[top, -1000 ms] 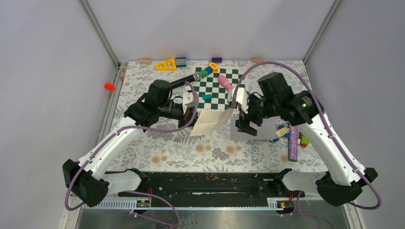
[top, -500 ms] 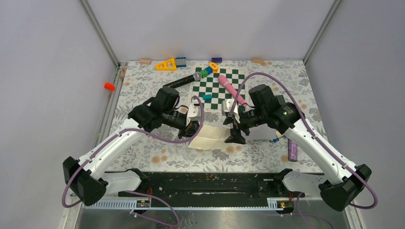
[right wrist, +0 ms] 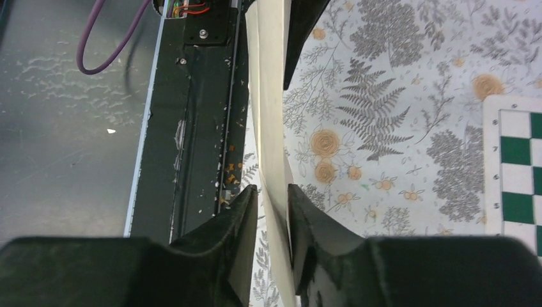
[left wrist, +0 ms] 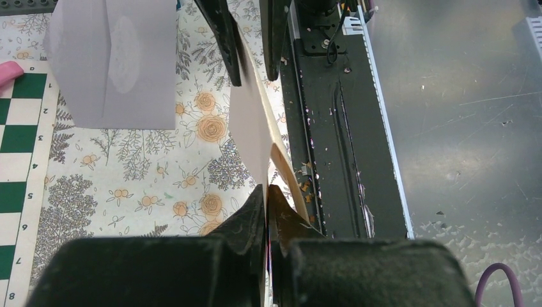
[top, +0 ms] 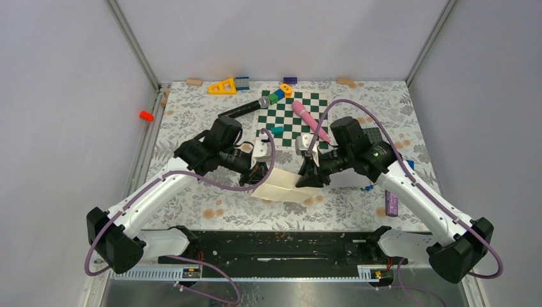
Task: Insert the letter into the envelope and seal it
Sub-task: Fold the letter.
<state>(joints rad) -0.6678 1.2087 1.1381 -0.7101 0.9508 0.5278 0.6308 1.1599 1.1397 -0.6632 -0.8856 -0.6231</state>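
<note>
Over the table (top: 192,121), left jaws clamp the letter (top: 279,187); right jaws straddle its far edge, grip unclear.

A green checkerboard (top: 281,121) is lying near the table's (top: 192,121) far edge, carrying a pink stick (top: 310,120); a black microphone (top: 245,108) is lying left of it

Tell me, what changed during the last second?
The right gripper moved left from over the envelope to the letter and narrowed its jaws around its free end; a firm grip is not certain. The left gripper drew the letter slightly toward the table's near edge. Unchanged: the left gripper stays shut on the letter; the envelope lies flat.
</note>
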